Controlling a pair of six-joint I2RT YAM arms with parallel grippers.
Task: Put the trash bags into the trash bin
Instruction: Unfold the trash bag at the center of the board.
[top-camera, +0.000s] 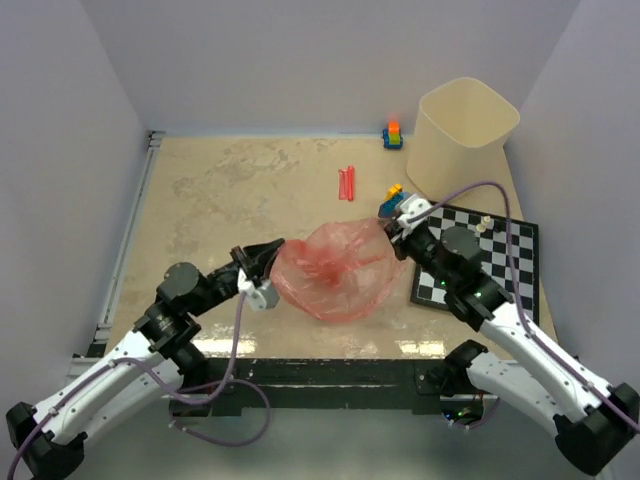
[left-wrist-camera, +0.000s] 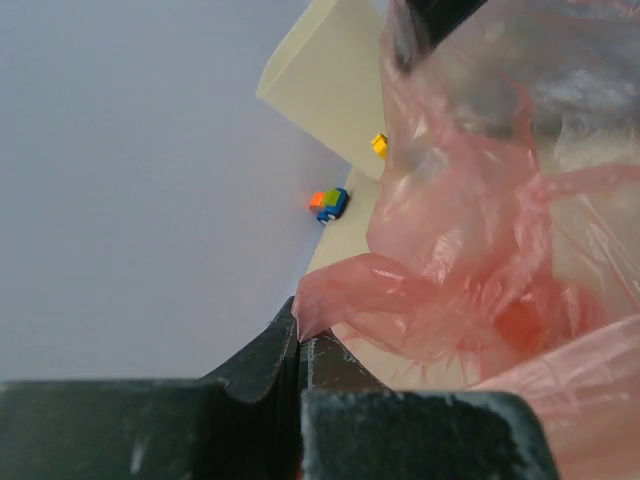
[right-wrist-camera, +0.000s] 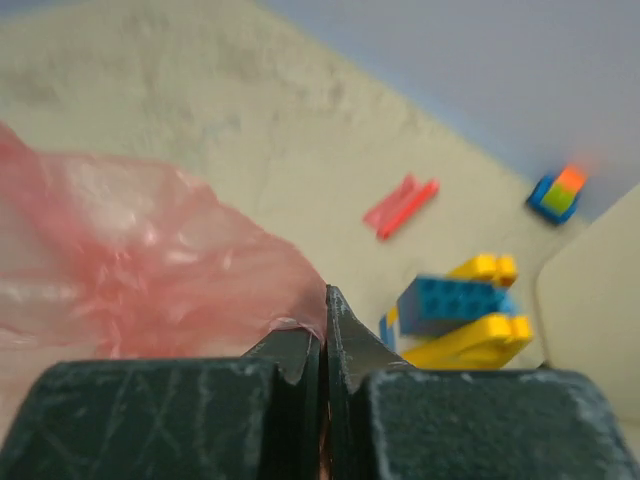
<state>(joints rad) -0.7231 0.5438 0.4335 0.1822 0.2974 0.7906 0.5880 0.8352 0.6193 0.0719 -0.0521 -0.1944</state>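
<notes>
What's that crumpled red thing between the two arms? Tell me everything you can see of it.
It is a thin, see-through red plastic bag, crinkled and glossy, bunched into a loose rounded heap near the front of the beige table; whether it rests on it or hangs above, I cannot tell. The left claw pinches its left edge and the right claw its right edge, both shut on the film, spreading it between them.
</notes>
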